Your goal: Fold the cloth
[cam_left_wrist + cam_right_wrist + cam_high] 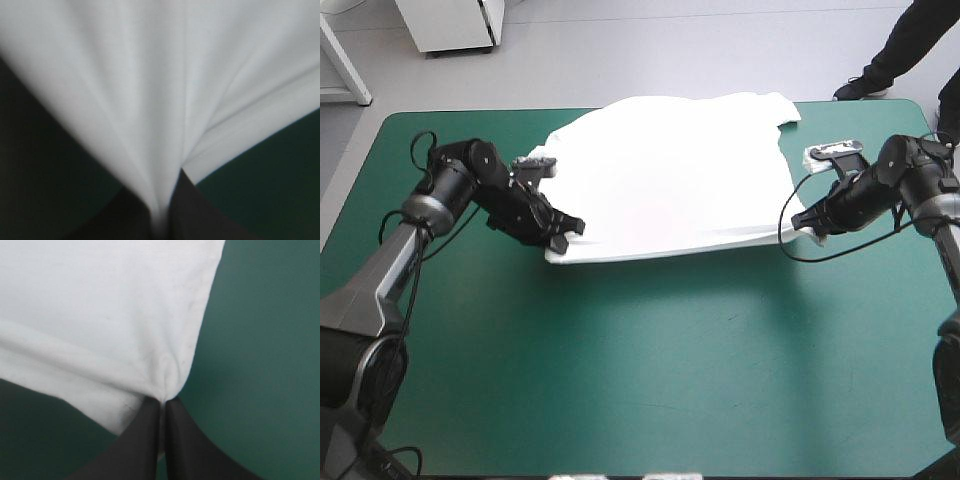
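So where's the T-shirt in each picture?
High view: the T-shirt is held up over the far half of the teal-green cover, near corners held by the left pincer and right pincer.
Left wrist view: the T-shirt fans out ahead of the left pincer, gathered into it.
Right wrist view: one corner sits in the right pincer, the rest ahead.
Shared landmark: the teal-green cover.

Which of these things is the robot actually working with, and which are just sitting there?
In the job: the T-shirt, white and spread out; the left gripper and the right gripper, each shut on a near corner of it.
Just there: only the teal-green cover underneath.
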